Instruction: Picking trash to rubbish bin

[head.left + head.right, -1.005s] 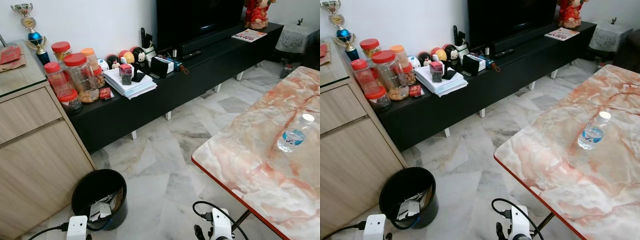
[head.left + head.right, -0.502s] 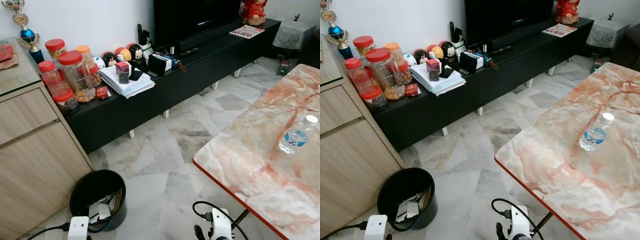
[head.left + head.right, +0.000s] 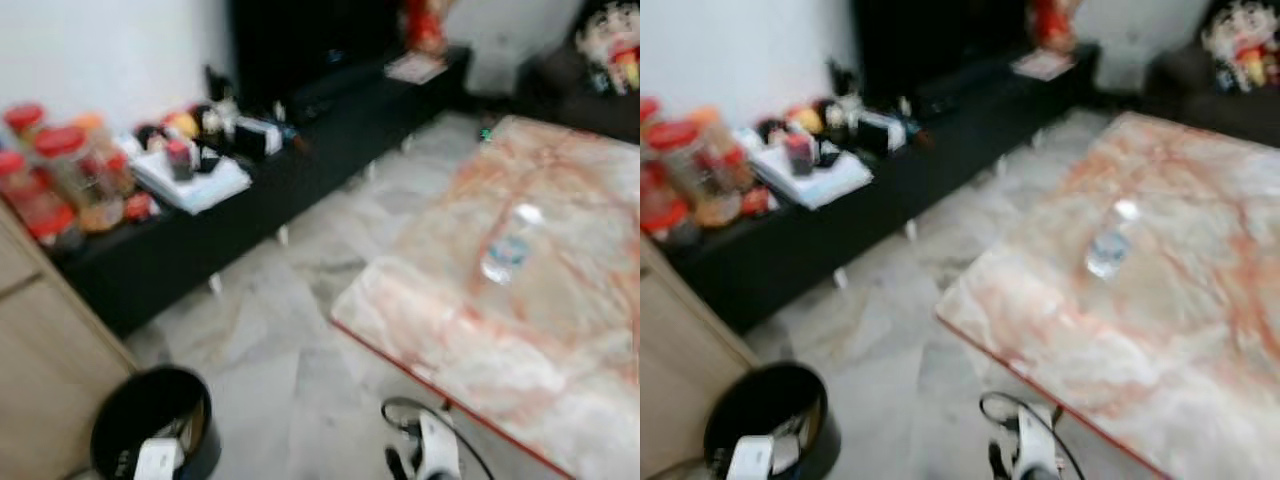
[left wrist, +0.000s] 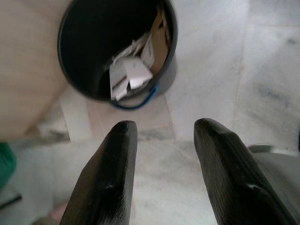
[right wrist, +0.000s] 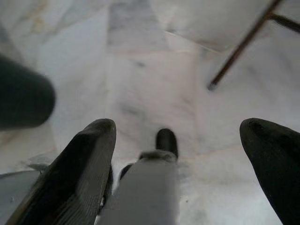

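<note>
No legible text anywhere, the water bottle (image 3: 506,250) label and the magazine (image 3: 417,67) cover both blurred.

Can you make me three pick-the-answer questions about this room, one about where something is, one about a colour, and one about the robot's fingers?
1. Where is the water bottle?
A. in the bin
B. on the marble table
C. on the floor

2. What colour is the rubbish bin?
A. black
B. yellow
C. white

3. How are the left gripper fingers?
A. shut on paper
B. shut on the bottle
C. open and holding nothing

Answers:
1 B, the bottle rests on the pink-veined tabletop.
2 A, its wall is black, with paper scraps inside.
3 C, floor shows between the two spread fingers.
</note>
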Controlling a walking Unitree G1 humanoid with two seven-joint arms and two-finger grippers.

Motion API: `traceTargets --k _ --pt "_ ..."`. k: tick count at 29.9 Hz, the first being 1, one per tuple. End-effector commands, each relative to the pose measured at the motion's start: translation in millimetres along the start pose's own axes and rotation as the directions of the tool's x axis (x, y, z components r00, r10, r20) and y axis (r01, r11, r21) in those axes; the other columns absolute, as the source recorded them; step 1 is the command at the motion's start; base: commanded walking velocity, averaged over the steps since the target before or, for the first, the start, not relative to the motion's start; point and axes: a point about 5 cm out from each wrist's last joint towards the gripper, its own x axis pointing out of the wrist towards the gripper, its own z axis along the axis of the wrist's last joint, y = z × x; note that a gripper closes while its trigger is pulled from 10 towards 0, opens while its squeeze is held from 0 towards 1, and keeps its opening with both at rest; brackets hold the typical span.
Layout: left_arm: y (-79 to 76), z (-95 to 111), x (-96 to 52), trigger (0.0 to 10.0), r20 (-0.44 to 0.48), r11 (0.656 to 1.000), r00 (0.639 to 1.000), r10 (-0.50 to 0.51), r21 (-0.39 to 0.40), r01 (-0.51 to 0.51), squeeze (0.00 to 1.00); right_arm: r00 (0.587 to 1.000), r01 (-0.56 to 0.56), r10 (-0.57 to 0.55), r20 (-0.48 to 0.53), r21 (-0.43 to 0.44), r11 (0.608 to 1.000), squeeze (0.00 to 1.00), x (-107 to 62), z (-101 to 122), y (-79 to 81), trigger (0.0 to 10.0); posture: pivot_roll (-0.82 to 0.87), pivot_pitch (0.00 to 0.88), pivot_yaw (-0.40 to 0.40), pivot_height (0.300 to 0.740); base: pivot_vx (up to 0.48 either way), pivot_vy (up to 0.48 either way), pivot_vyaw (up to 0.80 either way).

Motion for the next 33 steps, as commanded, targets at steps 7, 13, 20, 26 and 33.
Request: traceTargets --k 7,13,20,26,33 --pt "6.3 -5.3 -0.9 10.0 -0.022 1.0 1.0 0.009 0.011 -0.008 0.0 1.0 -0.017 0.017 0.002 0.005 1.0 0.0 1.2 1.7 7.8 10.0 0.08 0.017 0.062 0.74 0.0 0.0 -0.75" --pt "6.0 -5.1 -0.9 10.0 -0.02 1.0 1.0 0.006 0.011 -0.006 0.0 1.0 -0.018 0.018 0.002 0.004 1.0 0.0 1.2 1.5 7.9 10.0 0.08 0.017 0.062 0.74 0.0 0.0 -0.75" --pt "5.8 -5.2 -1.0 10.0 -0.019 1.0 1.0 0.004 0.01 -0.004 0.0 1.0 -0.019 0.019 0.002 0.004 1.0 0.0 1.2 1.3 8.2 10.0 0.07 0.019 0.062 0.74 0.0 0.0 -0.75" --pt "4.3 -4.9 -1.0 10.0 -0.017 1.0 1.0 -0.001 0.014 0.002 0.0 1.0 -0.02 0.02 0.002 0.003 1.0 0.0 1.2 1.4 8.2 10.0 0.07 0.019 0.062 0.74 0.0 0.0 -0.75" --pt "4.0 -4.7 -0.9 10.0 -0.016 1.0 1.0 -0.003 0.015 0.003 0.0 1.0 -0.02 0.02 0.002 0.004 1.0 0.0 1.2 1.4 8.3 10.0 0.07 0.019 0.062 0.74 0.0 0.0 -0.75"
